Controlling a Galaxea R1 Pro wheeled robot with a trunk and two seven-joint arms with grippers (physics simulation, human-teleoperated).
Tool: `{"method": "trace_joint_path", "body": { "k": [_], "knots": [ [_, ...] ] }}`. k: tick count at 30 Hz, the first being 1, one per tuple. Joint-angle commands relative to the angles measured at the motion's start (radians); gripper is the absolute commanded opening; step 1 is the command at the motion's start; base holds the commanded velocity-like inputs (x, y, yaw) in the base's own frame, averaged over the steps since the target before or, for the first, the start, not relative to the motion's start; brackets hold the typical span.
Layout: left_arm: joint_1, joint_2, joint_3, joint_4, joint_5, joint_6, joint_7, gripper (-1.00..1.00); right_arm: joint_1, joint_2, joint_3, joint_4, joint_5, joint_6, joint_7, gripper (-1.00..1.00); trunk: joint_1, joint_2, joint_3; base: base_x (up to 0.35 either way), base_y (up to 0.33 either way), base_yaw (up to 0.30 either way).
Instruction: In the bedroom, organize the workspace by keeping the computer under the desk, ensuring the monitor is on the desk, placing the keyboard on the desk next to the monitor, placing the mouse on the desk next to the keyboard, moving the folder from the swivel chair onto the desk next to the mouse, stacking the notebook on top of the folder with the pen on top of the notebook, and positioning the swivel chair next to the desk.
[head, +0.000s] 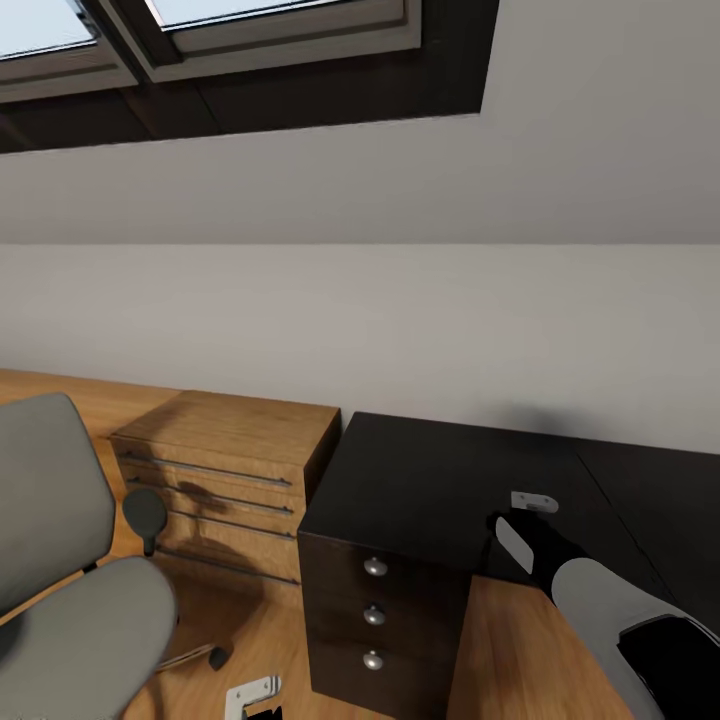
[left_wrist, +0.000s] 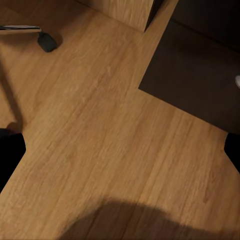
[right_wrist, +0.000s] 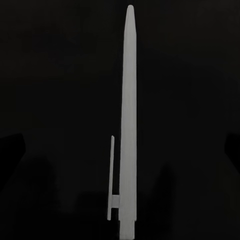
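The right gripper reached out over the dark tabletop, and it was open. Its wrist view showed a pale pen with a side clip lying straight along the dark surface between the finger edges. The left gripper hung low over the wooden floor, its finger edges spread wide apart with nothing between them. The grey swivel chair stood to the left, beside a light wooden drawer unit, which stood just beside the dark drawers.
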Motion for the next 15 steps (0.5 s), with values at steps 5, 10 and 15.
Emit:
{"method": "trace_joint_path", "body": {
  "k": [5,10,15],
  "knots": [
    [0.000,0.001,-0.005,-0.002,0.009,0.004,0.009,1.00,0.000,-0.001,0.009,-0.003,-0.006,0.007,-0.006,1.00,0.008,-0.015,-0.008,0.000,0.000,0.000],
    [0.000,0.001,-0.005,-0.002,0.009,0.004,0.010,1.00,-0.001,-0.001,0.010,-0.003,-0.006,0.007,-0.006,1.00,0.023,-0.043,-0.020,0.000,0.000,0.000],
    [0.000,0.001,-0.005,-0.002,0.009,0.004,0.010,1.00,0.000,-0.001,0.010,-0.003,-0.006,0.007,-0.006,1.00,0.023,-0.043,-0.020,0.000,0.000,0.000]
  ]
}}
